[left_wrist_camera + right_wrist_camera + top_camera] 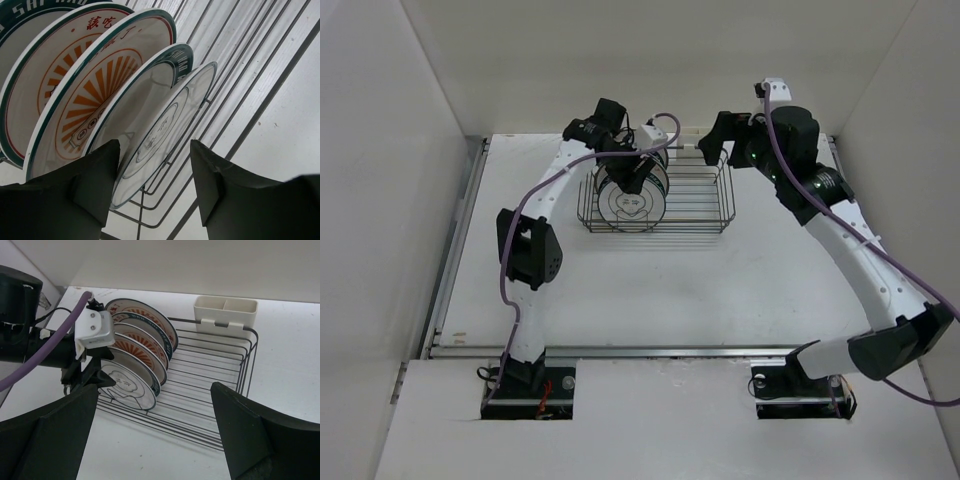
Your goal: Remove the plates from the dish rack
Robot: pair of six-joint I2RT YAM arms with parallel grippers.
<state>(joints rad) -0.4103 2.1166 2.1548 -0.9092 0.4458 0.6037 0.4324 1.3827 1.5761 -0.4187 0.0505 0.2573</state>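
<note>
Several plates [632, 195] stand on edge in the left half of the dark wire dish rack [705, 205]. The front plate [165, 130] is white with a thin dark rim and a faint grey drawing. Those behind it [95, 95] have teal rims, and some have orange sunburst centres. My left gripper [155, 170] is open, with its jaws either side of the front plate's rim; the plate is close to the left finger [95, 185]. It also shows in the right wrist view [87, 375]. My right gripper [155, 425] is open and empty, hovering over the rack's right part [210, 405].
A cream plastic holder [225, 312] is clipped to the rack's far edge. The rack's right half [700, 190] holds no plates. White walls enclose the table on three sides. A metal rail [620, 352] runs along the near edge.
</note>
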